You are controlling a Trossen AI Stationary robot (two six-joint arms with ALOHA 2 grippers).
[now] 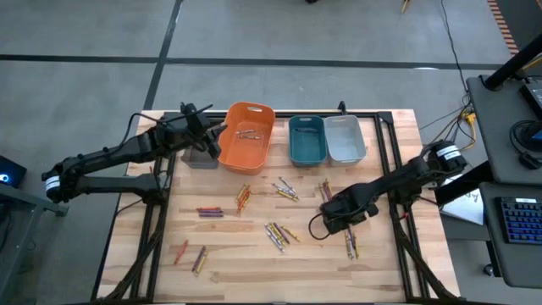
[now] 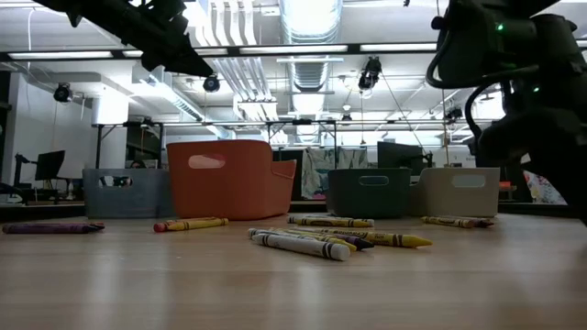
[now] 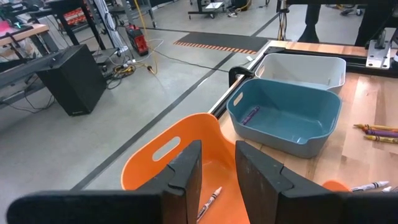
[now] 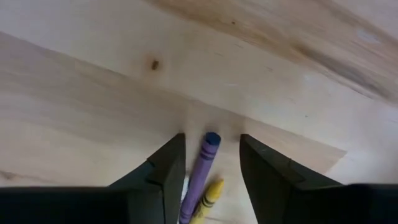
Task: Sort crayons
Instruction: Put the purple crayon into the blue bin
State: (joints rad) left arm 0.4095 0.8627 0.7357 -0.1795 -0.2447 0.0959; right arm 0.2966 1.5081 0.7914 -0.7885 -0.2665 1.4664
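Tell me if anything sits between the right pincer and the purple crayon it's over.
Nothing visible blocks it. The purple crayon lies on the table between the open fingers of the right pincer. A yellow crayon lies right alongside it and could get pinched too.

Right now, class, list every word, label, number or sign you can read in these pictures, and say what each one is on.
No text can be read anywhere.
Crayons: wrappers carry dark markings, too small to read.
Purple crayon between the open right gripper fingers: no lettering shows.
Orange bin, teal bin, grey bin: no labels visible.
Papers beside the keyboard: marks too small to read.
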